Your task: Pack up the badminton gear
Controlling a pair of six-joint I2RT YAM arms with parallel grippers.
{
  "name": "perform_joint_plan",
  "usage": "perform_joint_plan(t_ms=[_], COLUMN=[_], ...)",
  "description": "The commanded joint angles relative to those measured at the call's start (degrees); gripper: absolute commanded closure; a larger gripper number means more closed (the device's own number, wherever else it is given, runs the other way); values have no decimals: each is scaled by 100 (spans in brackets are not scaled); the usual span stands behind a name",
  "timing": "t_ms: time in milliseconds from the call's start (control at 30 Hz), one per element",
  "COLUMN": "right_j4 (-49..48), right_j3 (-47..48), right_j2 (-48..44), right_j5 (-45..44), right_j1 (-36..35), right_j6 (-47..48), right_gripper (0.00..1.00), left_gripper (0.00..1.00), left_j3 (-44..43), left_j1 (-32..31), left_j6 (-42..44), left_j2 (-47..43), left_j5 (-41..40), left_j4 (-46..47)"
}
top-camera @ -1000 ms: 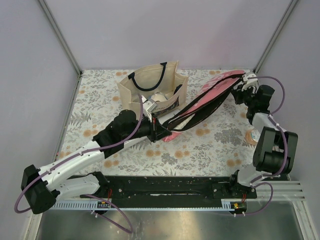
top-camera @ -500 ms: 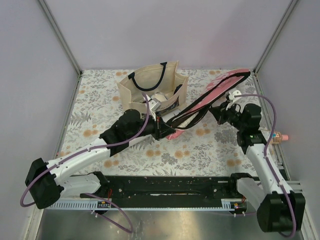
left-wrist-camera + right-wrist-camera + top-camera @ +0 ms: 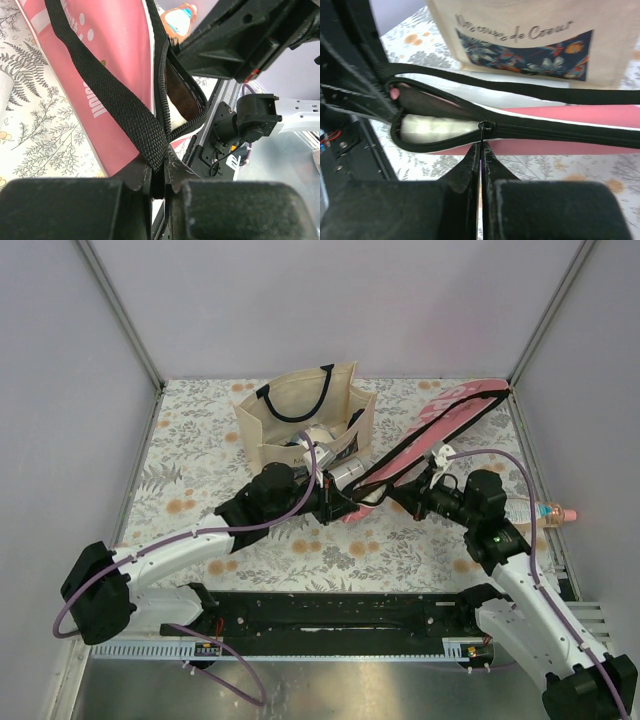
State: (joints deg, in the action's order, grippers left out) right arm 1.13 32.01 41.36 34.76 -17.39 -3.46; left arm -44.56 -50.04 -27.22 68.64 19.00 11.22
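The pink racket-shaped cover point(image 3: 440, 430) lies slanted from the table's middle to the far right corner. My left gripper point(image 3: 338, 502) is shut on its black strap point(image 3: 110, 100) at the near end. My right gripper point(image 3: 481, 150) is shut on the zipper pull point(image 3: 482, 127), close to that same end point(image 3: 397, 495). The zip is closed to the right of the pull. Left of it, the cover still gapes, and a white handle point(image 3: 435, 127) shows inside. The shuttlecock is out of view.
The beige tote bag point(image 3: 300, 410) with black handles stands just behind the cover's near end, with white items inside it. A small clear bottle with a pink cap point(image 3: 548, 512) lies at the table's right edge. The two arms are close together.
My right arm has swept from the cover's far right end along its edge to near the left gripper, with the zipper pull in its jaws. The left gripper edged right, still gripping the strap.
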Motion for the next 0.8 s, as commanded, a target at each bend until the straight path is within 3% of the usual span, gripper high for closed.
perform_joint_plan(t_ms=[0,367,433,600,767], right_j4=[-534,-456,-447,-341,-209], right_j3=[138,446,447,499,614], right_j2=[38,275,232,-5,-23], right_j5=[540,391,138,-452,-541], right_j1=[-510,-1601,-1601,-1601,-1610], right_j6=[-374,-541,-594,-585,-594], right_gripper=[100,100,100,100,100], left_gripper=[100,99,89,52,36], left_j3=[26,-18,-36,51,429], left_j1=[21,-58,-50,-58,-58], left_j6=[24,77,182,901,1727], left_j2=[70,185,159,-184,-746], left_j5=[-538,-600,-504,-301,-188], left_j4=[451,451,434,91,-33])
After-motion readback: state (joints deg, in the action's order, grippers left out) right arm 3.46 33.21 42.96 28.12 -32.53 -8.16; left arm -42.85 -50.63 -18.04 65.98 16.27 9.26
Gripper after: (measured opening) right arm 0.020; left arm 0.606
